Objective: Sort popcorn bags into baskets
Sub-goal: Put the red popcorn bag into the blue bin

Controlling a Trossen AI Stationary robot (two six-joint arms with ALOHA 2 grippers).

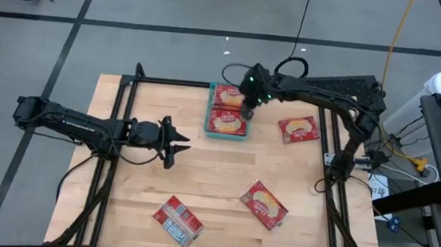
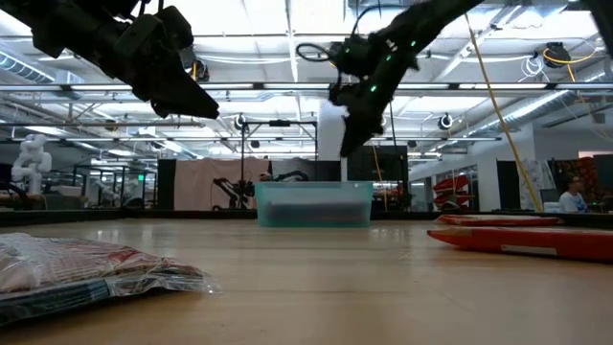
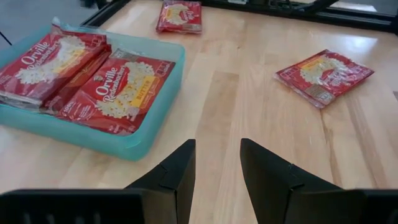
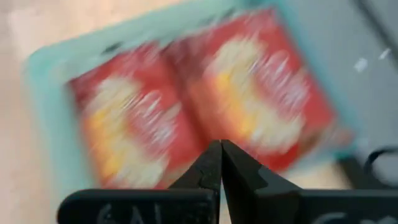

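The teal basket (image 1: 225, 132) (image 2: 313, 203) (image 3: 140, 140) stands at the table's far middle and holds popcorn bags (image 1: 227, 110) (image 3: 118, 93) (image 4: 186, 118) lying flat, partly stacked. My right gripper (image 1: 247, 108) (image 2: 347, 144) (image 4: 221, 165) hangs shut above the basket's right side, clear of the bags. My left gripper (image 1: 178, 145) (image 2: 206, 105) (image 3: 217, 168) waits open above the table's left middle, nothing between its fingers. Three loose bags lie flat on the table: one right of the basket (image 1: 298, 129) (image 3: 180, 15), one near right (image 1: 264, 204) (image 3: 323, 74), one at the near edge (image 1: 178, 220) (image 2: 86, 268).
Black frame rails (image 1: 128, 83) run along the table's left, far and right sides. Bare wood (image 1: 208, 170) lies between the basket and the near bags. The right arm's base and cables (image 1: 362, 156) stand at the right edge.
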